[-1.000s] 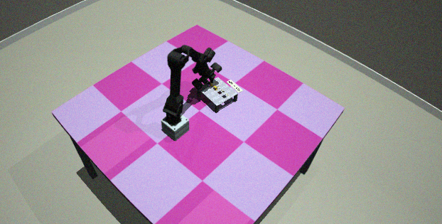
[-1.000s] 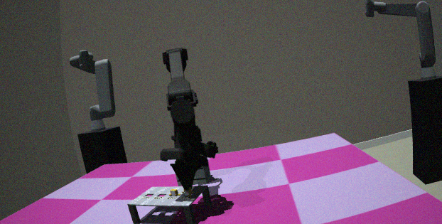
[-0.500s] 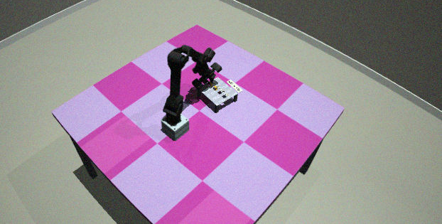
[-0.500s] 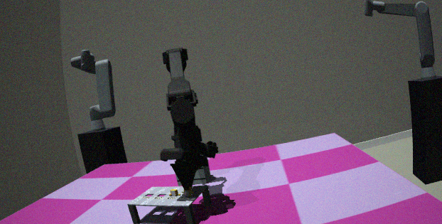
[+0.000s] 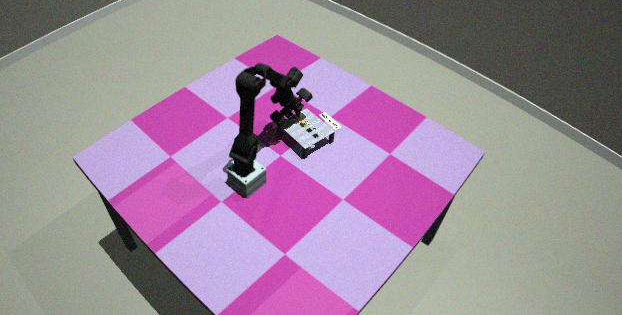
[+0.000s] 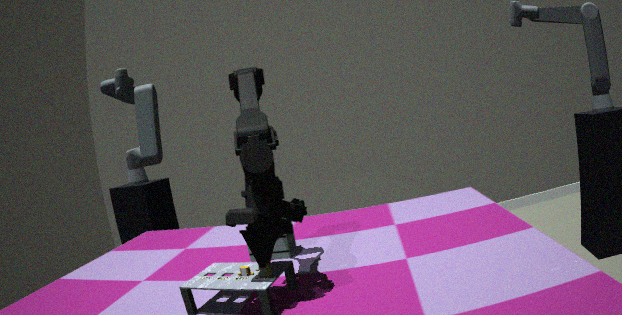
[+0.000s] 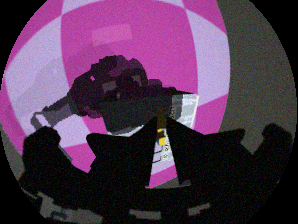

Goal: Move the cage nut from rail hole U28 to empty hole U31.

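Observation:
The rail plate point(image 5: 306, 141) point(image 6: 225, 284) stands on short legs as a low bench. My gripper point(image 5: 298, 118) point(image 6: 265, 268) point(image 7: 161, 119) points down at one end of it. It is shut on a cage nut point(image 7: 161, 120), a dark yellow shape between the fingertips, at or just above the plate; the fingers and shadow hide whether it sits in a hole. The other cage nut point(image 5: 303, 123) point(image 6: 245, 270) point(image 7: 162, 141), bright yellow, sits in the plate beside the fingers. Two empty holes show farther along, one nearer point(image 5: 309, 129) point(image 6: 227, 274) and one farther point(image 5: 315, 135) point(image 6: 210, 274). Hole numbers are unreadable.
A white label card point(image 5: 330, 120) lies beside the plate on the checkered table point(image 5: 295, 190) point(image 6: 360, 285). The arm's base point(image 5: 246, 180) stands on the far side of the plate. Two grey arms on black pedestals point(image 6: 145, 210) point(image 6: 600, 180) stand beyond the table.

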Controlling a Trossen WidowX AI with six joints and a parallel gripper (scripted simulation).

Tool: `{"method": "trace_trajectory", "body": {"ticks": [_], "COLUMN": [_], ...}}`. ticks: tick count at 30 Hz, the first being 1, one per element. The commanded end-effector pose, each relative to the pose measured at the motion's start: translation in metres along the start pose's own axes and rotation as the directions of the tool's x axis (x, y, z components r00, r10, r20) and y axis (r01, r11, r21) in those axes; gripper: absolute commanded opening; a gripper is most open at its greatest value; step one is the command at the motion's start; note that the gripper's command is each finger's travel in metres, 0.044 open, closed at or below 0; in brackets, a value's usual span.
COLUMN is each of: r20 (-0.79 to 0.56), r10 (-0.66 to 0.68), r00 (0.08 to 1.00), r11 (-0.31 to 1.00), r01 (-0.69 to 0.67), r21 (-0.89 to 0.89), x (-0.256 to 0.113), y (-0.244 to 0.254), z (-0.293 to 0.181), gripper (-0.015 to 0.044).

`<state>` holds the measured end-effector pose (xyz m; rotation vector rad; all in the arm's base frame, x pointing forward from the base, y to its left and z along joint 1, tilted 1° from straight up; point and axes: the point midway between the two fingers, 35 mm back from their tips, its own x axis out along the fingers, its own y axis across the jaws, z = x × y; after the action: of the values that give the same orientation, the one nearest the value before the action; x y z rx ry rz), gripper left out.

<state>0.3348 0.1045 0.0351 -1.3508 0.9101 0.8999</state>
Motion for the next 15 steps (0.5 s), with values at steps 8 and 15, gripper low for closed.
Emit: {"method": "trace_trajectory", "body": {"ticks": [8,15], "r20": [0.007,0.007], "r10": [0.003,0.003], "r00": [1.000,1.000], "r11": [1.000,1.000], "r01": [-0.003,-0.003], "r21": [-0.002,-0.002], "x": [-0.0024,-0.0024], "y": [-0.0032,-0.0032], "z": [0.0016,0.0016], "gripper": [0.0037,0.0037]}}
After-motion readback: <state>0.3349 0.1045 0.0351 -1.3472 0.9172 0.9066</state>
